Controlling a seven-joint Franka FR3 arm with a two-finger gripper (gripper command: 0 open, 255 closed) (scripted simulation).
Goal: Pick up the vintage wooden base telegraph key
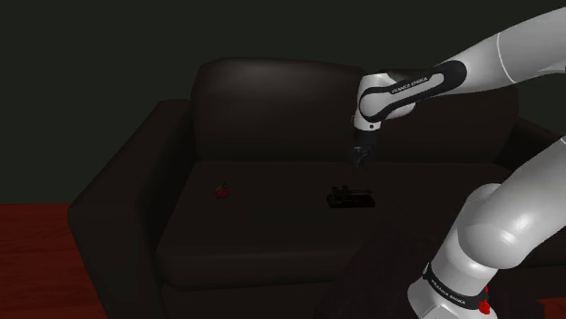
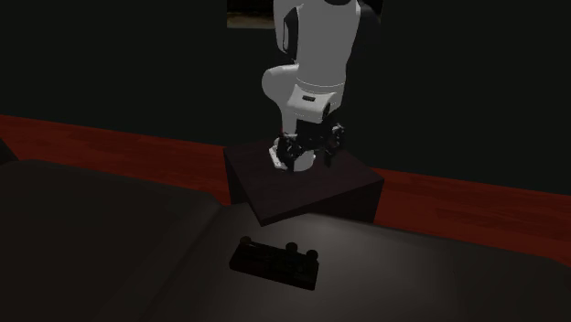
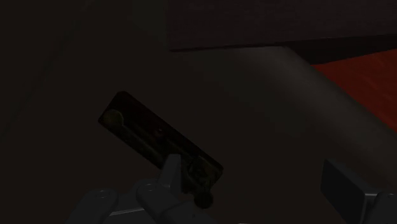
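Observation:
The telegraph key (image 1: 349,197) is a small dark oblong with knobs on top, lying flat on the sofa seat toward the shoulder view's right. In the second exterior view the key (image 2: 274,262) lies in front of the stand. My gripper (image 1: 360,156) hangs a short way above the key, pointing down. In the wrist view the key (image 3: 159,140) lies slanted below the hand, its near end beside one finger (image 3: 168,175). The gripper (image 3: 251,168) is open, its fingers wide apart, with nothing between them.
A dark sofa (image 1: 263,236) with a high back and thick armrests holds everything. A small red object (image 1: 221,190) lies on the seat to the shoulder view's left of the key. My dark box stand (image 2: 302,187) sits beside the sofa on a red floor (image 2: 457,197).

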